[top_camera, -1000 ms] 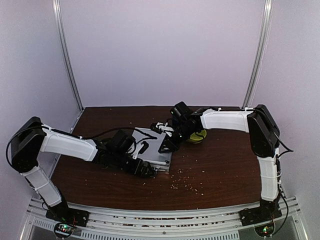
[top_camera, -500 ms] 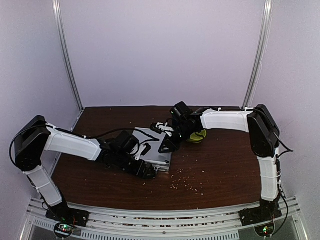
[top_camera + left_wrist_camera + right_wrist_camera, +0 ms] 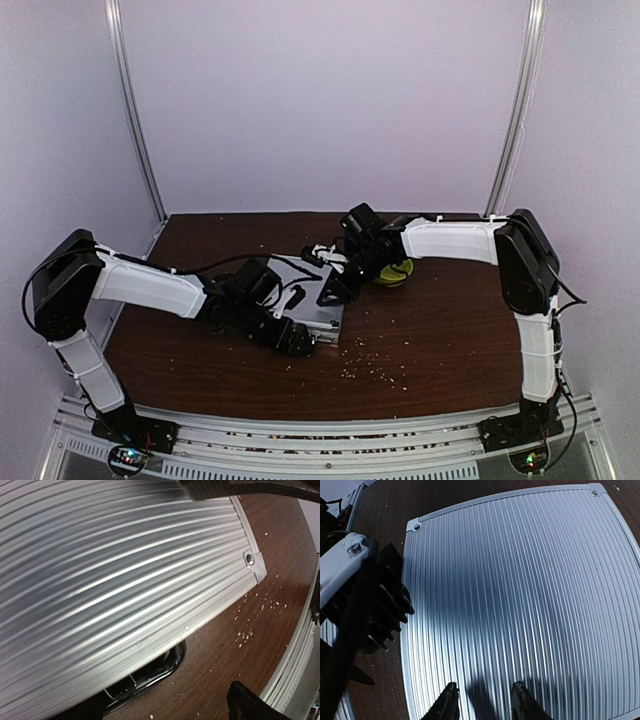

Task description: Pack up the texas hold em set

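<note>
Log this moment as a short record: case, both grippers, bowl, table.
case: small silver ribbed aluminium briefcase, closed, flat on the table
handle: black loop at the case's near edge
left gripper: open, at the case's near edge; contact unclear
right gripper: partly open, fingertips over the lid, nothing between them
bowl: yellow-green bowl, right of the case, partly hidden by the right arm
table: dark brown wood, pale crumbs near the front
</note>
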`<state>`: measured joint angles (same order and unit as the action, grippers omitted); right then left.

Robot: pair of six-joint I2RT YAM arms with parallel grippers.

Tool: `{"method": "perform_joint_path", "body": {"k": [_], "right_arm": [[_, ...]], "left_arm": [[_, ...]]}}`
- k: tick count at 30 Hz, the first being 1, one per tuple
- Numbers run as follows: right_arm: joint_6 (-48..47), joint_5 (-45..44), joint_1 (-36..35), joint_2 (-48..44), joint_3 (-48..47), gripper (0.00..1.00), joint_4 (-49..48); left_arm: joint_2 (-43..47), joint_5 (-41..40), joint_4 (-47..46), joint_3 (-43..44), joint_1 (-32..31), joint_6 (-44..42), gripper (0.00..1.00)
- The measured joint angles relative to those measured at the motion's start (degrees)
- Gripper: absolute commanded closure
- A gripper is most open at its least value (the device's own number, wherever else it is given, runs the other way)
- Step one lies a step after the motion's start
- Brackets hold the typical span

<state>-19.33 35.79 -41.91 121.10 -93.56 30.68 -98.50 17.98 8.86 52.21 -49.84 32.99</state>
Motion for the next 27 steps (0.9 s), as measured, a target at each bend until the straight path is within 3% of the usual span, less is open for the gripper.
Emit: {"method": "perform_joint_path", "body": {"k": [15,27], "right_arm": [[-0.02,0.02,0.00,0.00,0.00,0.62,0.00],[-0.02,0.28,0.00,0.02,0.00,0.63,0.00]], "left_arm": [[1.01,0.46,0.33,0.09,0.20,-0.09,0.15],[11.04,-3.15,10.40,12.63,-0.09,-6.29,0.18]]}}
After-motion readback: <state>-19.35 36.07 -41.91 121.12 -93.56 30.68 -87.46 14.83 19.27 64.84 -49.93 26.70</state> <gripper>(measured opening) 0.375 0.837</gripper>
